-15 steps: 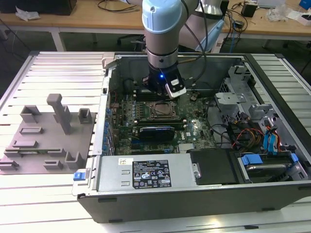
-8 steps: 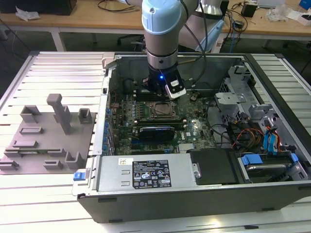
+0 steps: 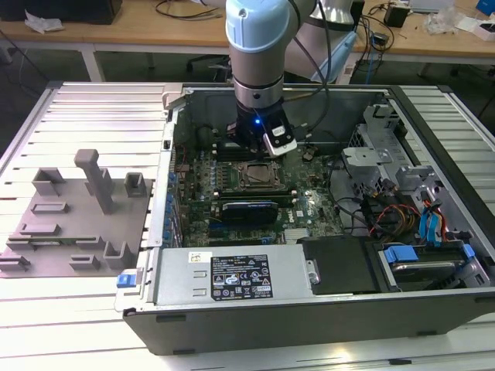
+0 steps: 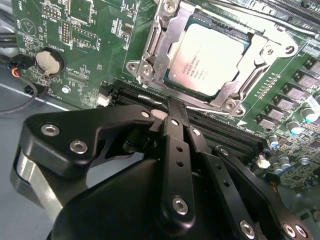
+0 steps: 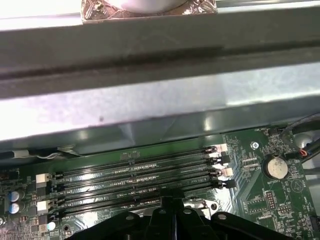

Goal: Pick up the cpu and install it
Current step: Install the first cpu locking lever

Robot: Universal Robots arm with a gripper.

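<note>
- We see the cpu (image 4: 207, 60) lying flat in the motherboard socket (image 4: 165, 35)
- Our gripper (image 4: 175, 105), fingers pressed together and empty, hovers over the memory slots (image 5: 135, 172), with the cpu just beyond its tips

A Universal Robots arm (image 3: 259, 46) at top centre of the exterior view: a pale blue joint cap over a silver-grey tube, with a dark ribbed collar below. A small blue light (image 3: 256, 120) glows at the wrist beside a white-and-black camera block (image 3: 280, 143). Black cables (image 3: 328, 69) trail behind. In the second wrist view, the gripper (image 4: 172, 107) is a matte black linkage studded with silver screws (image 4: 79, 146).
</note>
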